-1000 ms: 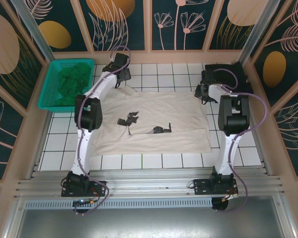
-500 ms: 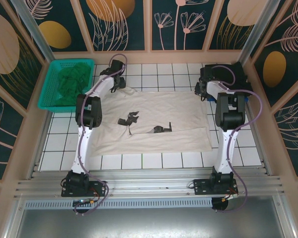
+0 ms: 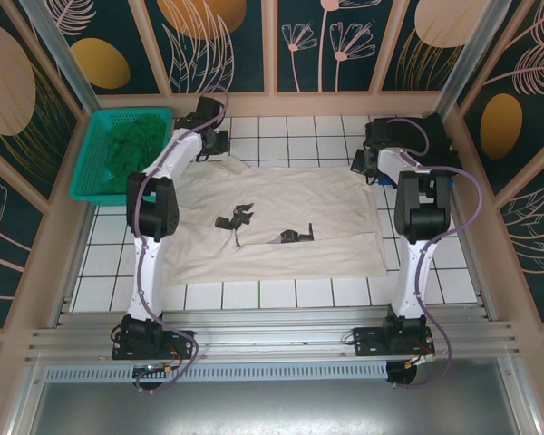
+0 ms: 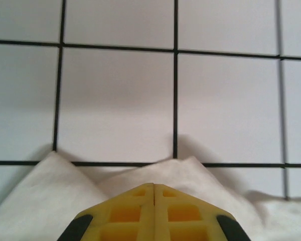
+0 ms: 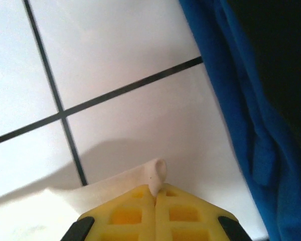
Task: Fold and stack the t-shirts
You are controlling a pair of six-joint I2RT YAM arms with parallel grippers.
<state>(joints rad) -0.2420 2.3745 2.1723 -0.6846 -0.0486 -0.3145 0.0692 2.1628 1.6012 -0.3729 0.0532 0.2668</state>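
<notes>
- Grip step: you are pinching the cream-white t-shirt (image 3: 281,227), which is lying spread flat mid-table, at its two far corners.
- left gripper (image 4: 154,186) is sitting fully closed at the far-left corner, cloth tenting up around its tips.
- right gripper (image 5: 155,190) is clamping too, a rolled hem edge poking out between its fingers.
- dark green t-shirt (image 3: 127,149) is waiting in the teal basket (image 3: 83,186).
- Next, likely: you are needing an even lift of both corners, then a carry toward the near edge for the first fold.
</notes>
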